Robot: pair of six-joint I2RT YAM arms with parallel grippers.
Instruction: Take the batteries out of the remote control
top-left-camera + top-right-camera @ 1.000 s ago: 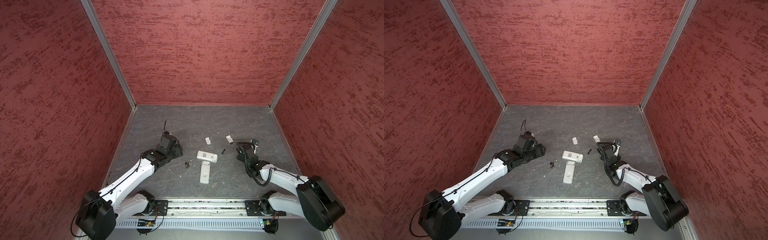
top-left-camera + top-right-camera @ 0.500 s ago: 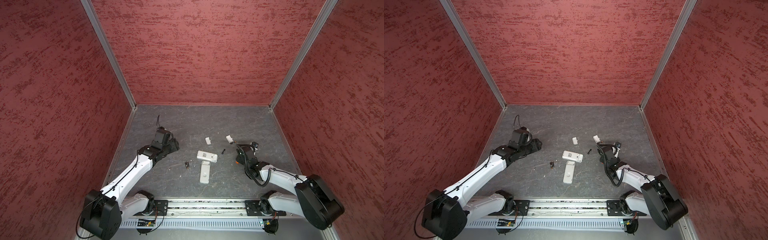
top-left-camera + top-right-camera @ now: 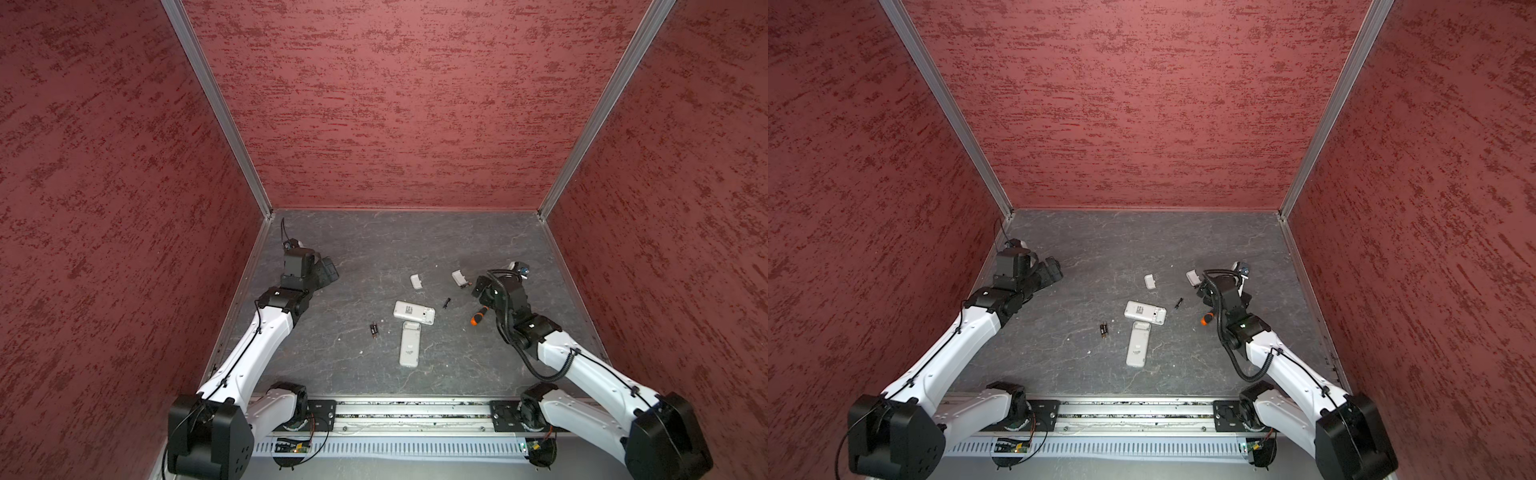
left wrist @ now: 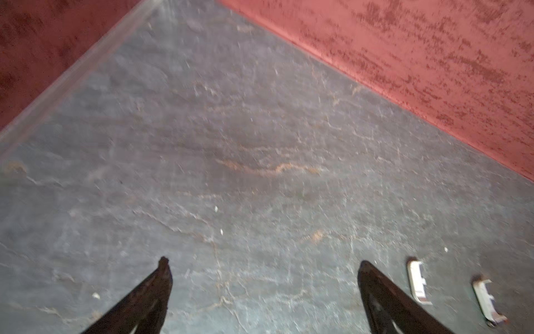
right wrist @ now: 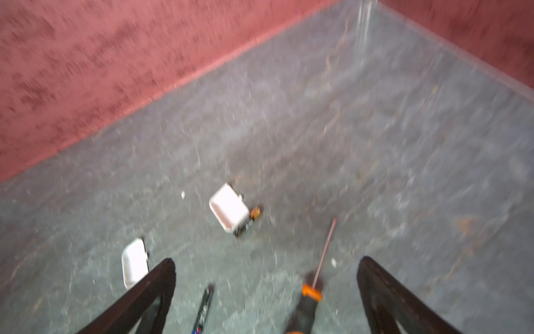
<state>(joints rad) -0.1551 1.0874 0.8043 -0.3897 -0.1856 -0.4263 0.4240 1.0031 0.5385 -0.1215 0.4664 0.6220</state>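
Cataloguing the grey table from my station. Crosswise remote: white, mid-table. Second remote: white, lengthwise, just on its near side. Batteries: a pair side by side, left of both remotes. Single battery: right of them. Fourth battery: touching a white cover. Second cover: behind the remotes. Screwdriver: lying beside my right gripper, whose jaws are spread wide and clear of it. Left gripper: jaws spread wide over bare table, near the left wall.

floor: matt stone-look | walls: rough | remote control: smooth white plastic
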